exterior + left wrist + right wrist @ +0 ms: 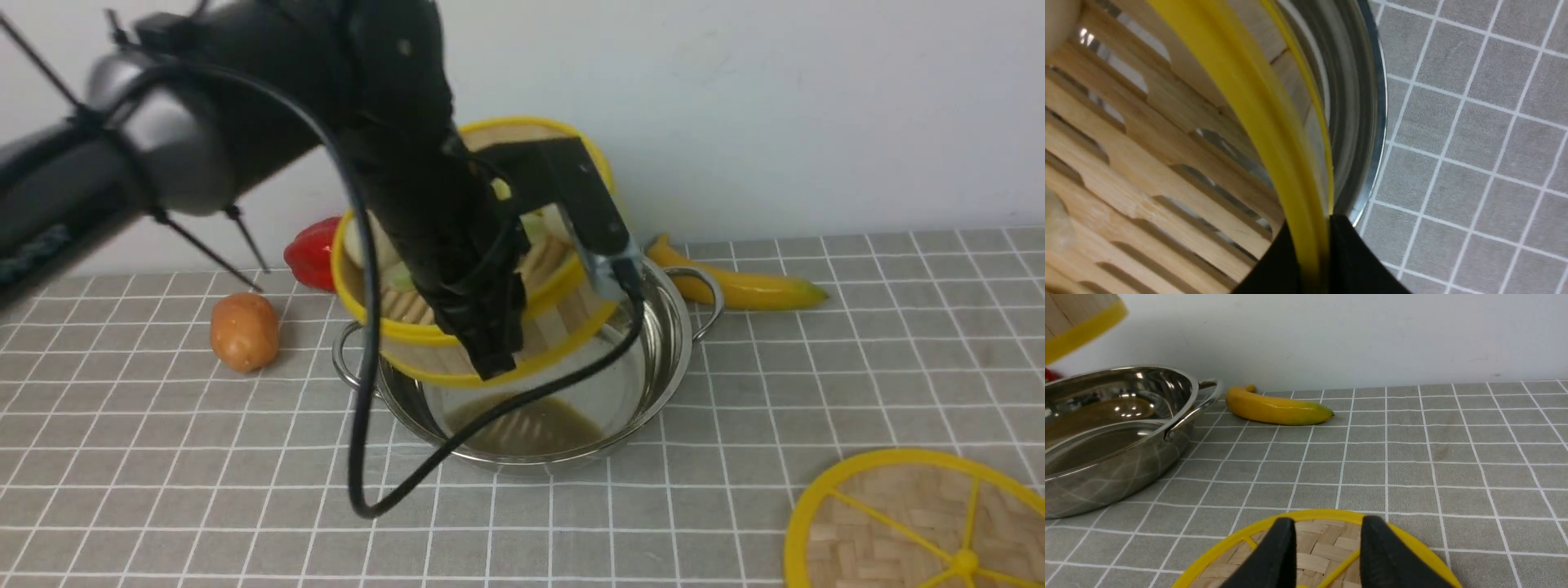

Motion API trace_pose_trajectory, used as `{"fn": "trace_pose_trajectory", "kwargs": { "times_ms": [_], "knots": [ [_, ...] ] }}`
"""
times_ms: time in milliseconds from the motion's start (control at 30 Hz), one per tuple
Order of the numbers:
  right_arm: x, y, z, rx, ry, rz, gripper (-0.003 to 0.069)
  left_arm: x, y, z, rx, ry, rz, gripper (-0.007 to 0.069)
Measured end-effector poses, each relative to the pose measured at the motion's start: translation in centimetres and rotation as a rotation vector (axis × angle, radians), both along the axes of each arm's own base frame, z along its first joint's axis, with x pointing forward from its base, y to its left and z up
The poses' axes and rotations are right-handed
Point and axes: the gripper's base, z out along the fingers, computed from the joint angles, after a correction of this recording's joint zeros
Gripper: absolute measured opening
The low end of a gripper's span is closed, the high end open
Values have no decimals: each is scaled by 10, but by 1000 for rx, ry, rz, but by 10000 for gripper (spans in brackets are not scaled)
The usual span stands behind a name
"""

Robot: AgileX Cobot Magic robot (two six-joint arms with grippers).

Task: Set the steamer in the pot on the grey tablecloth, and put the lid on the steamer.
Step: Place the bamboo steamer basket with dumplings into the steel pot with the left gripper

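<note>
- Your left claw (pixel 492 359) is clamped on the yellow rim of the steamer (pixel 563 318). The left wrist view shows a black finger on each side of that rim.
- The steamer hangs in the middle of the front view, right over the pot (pixel 665 343). It is tilted, with its near edge lower, and the buns are inside it.
- It is not in the pot yet. In the right wrist view its bottom corner shows at the upper left of the frame, clear above the steel rim, and the pot's floor is bare apart from a reflection.
- The pot already stands on the grey tablecloth (pixel 735 457), so that part needs nothing from you.
- Your right claw (pixel 1327 526) has its fingers apart and holds nothing. It hovers well clear of the lid (pixel 890 523).
- The lid lies flat on the cloth at the lower right of the front view, well apart from the pot.
- I'd put you near the end of the first half: carried over, not set down.
- Left to do: level and lower the steamer into the pot, let go, then grip the lid and seat it on top.
</note>
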Motion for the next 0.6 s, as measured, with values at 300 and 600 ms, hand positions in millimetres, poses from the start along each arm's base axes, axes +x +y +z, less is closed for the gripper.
{"fn": "trace_pose_trajectory", "kwargs": {
  "times_ms": [300, 600],
  "knots": [
    [0, 0, 0, 0, 0, 0, 242, 15, -8, -42, 78, 69, -60, 43],
    [0, 0, 0, -3, 0, 0, 242, 19, -16, -62, 96, 101, -112, 43]
  ]
}}
